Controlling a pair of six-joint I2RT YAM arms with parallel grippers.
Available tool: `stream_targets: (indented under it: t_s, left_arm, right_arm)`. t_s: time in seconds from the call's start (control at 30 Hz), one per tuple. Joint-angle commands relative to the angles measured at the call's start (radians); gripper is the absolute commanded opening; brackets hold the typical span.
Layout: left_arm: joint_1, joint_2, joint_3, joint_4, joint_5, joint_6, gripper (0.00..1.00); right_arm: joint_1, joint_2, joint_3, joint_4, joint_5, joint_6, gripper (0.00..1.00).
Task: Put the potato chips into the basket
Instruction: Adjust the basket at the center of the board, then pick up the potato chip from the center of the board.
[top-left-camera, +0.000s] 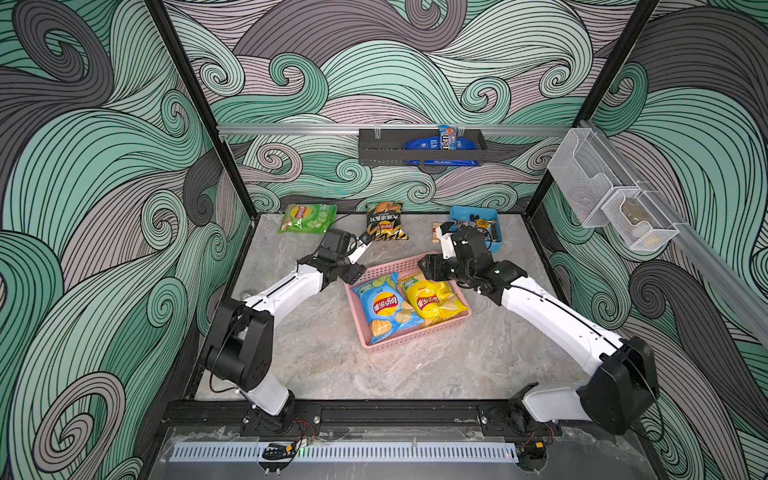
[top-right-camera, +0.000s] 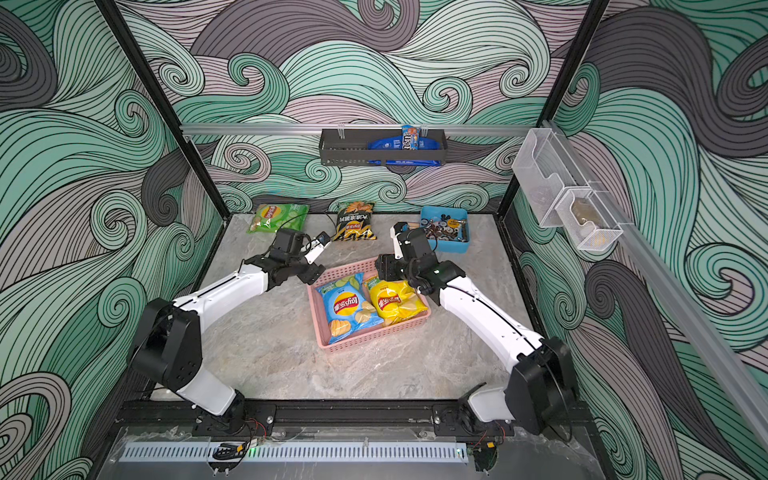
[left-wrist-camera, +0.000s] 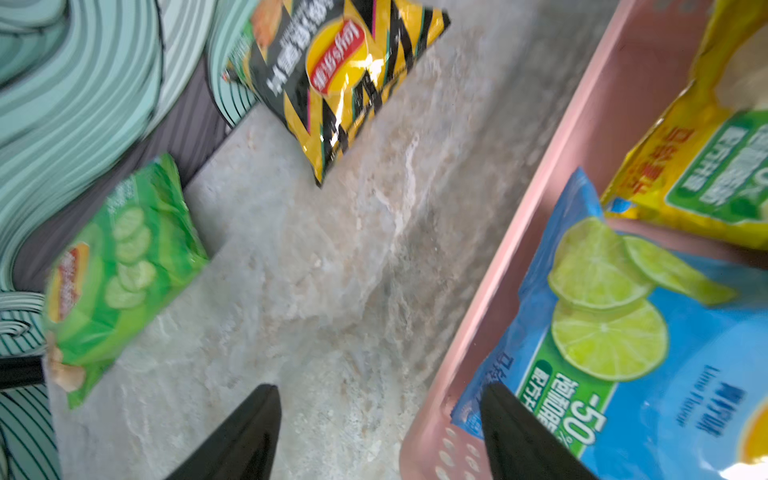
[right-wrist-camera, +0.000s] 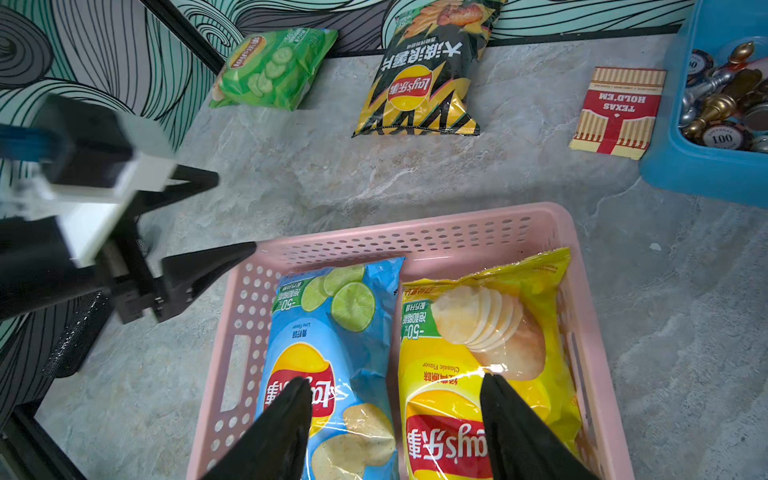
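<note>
Right wrist view looks down past the right tool. Its jaws stand apart and grip nothing: one fingertip hangs over the blue bag of potato chips, its mate over the yellow bag. Both bags lie side by side, touching, inside the pink basket directly beneath this tool. Ahead of the tool, past the basket's far wall, the black-and-yellow bag lies flat on the table. The green bag lies ahead too, off toward the left tool's side, near the patterned wall. Ahead on the opposite side, a small red box sits just beside a blue tray of metal pieces.

In this view the left tool hangs at the basket's corner, jaws spread wide and empty. From the left wrist view, one of its fingers hangs over bare table. The other finger hangs over the basket's corner and the blue bag's edge. Ahead of that tool, the black-and-yellow and green bags lie apart from each other, both outside the basket. Both top views agree: two bags are in the basket and two are on the table by the back wall.
</note>
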Motion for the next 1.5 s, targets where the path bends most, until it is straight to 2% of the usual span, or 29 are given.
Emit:
stream_targets:
  t_s: [0.0, 0.13, 0.3, 0.4, 0.57, 0.73, 0.87, 1.23, 1.37, 1.47]
  left_arm:
    - [0.006, -0.062, 0.047, -0.053, 0.03, -0.007, 0.84]
    - [0.052, -0.121, 0.029, -0.115, 0.038, -0.096, 0.89]
    - [0.179, -0.22, -0.095, -0.147, 0.134, -0.211, 0.89]
    - [0.267, -0.267, -0.185, -0.142, 0.186, -0.234, 0.89]
    - [0.351, -0.295, -0.269, -0.14, 0.185, -0.27, 0.9]
    - [0.36, -0.332, -0.33, -0.111, 0.244, -0.3, 0.9]
    - [0.359, -0.347, -0.354, -0.13, 0.318, -0.259, 0.89]
    - [0.36, -0.348, -0.37, -0.133, 0.336, -0.242, 0.88]
    - [0.359, -0.34, -0.37, -0.132, 0.35, -0.238, 0.88]
    - [0.36, -0.332, -0.368, -0.134, 0.354, -0.238, 0.88]
  right_arm:
    - [-0.064, 0.047, 0.028, -0.006, -0.022, -0.036, 0.67]
    - [-0.104, 0.101, 0.047, 0.037, -0.064, -0.064, 0.67]
    - [-0.103, 0.211, 0.14, 0.076, -0.2, -0.085, 0.67]
    - [-0.11, 0.294, 0.189, 0.128, -0.209, -0.078, 0.67]
    - [-0.127, 0.492, 0.353, 0.129, -0.232, -0.086, 0.68]
    - [-0.139, 0.646, 0.515, 0.129, -0.249, -0.124, 0.72]
    - [-0.16, 0.756, 0.623, 0.126, -0.297, -0.126, 0.73]
    - [-0.188, 0.985, 0.817, 0.092, -0.397, -0.179, 0.73]
    - [-0.188, 1.046, 0.879, 0.089, -0.458, -0.191, 0.68]
    - [-0.188, 1.082, 0.925, 0.075, -0.466, -0.198, 0.6]
